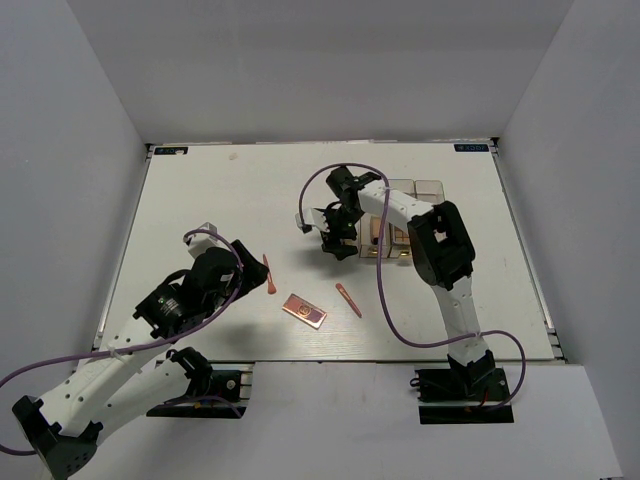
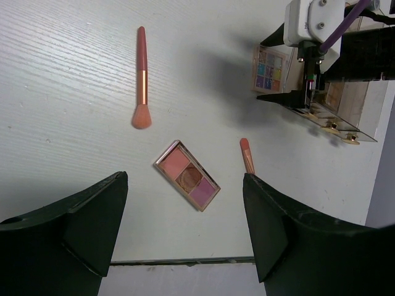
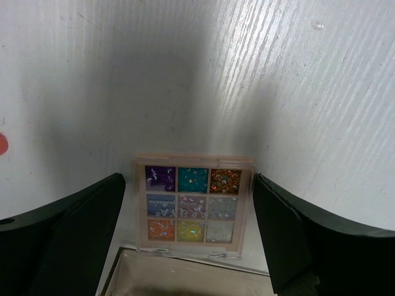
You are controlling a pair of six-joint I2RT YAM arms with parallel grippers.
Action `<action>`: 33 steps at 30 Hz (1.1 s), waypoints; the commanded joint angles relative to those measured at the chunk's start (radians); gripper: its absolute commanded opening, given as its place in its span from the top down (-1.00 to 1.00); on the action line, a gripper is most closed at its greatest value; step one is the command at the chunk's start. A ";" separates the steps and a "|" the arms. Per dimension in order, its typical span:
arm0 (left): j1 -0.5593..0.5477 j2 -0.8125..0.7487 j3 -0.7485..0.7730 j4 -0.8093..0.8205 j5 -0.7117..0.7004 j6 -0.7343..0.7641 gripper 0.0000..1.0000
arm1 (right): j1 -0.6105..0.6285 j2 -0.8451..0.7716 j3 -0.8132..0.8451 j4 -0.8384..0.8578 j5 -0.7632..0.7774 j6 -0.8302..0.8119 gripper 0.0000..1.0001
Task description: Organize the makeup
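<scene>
A pink-brown eyeshadow palette [image 1: 304,310] lies flat near the table's front; it also shows in the left wrist view [image 2: 187,175]. A coral-pink brush stick [image 1: 268,274] lies to its left and a second coral stick [image 1: 348,299] to its right. My left gripper [image 1: 243,262] hovers open and empty above them. My right gripper [image 1: 333,240] is open, its fingers either side of a multicoloured palette [image 3: 192,206] that lies on the table against the clear box [image 3: 185,274]. Small gaps show on both sides of that palette.
The clear three-compartment box with gold knobs [image 1: 405,225] stands at the middle right of the white table [image 1: 200,200], just right of my right gripper. The table's front edge [image 2: 185,261] lies close below the pink-brown palette. Grey walls surround the table.
</scene>
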 commanded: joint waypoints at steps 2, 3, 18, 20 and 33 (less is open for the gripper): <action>0.000 -0.009 0.002 -0.008 -0.003 -0.007 -0.70 | 0.003 0.028 -0.050 -0.074 0.019 0.004 -0.76; 0.000 -0.009 0.002 -0.007 -0.003 -0.008 -0.70 | 0.002 0.027 -0.056 -0.067 0.019 0.006 -0.75; 0.000 0.021 0.011 0.018 0.022 0.004 -0.70 | 0.006 -0.078 -0.047 -0.025 -0.192 0.108 0.43; 0.000 0.032 0.010 0.026 0.032 0.005 -0.69 | 0.005 -0.091 0.002 -0.048 -0.243 0.128 0.45; 0.000 0.159 -0.018 0.156 0.140 -0.030 -0.67 | -0.069 -0.334 -0.056 0.200 -0.320 0.502 0.49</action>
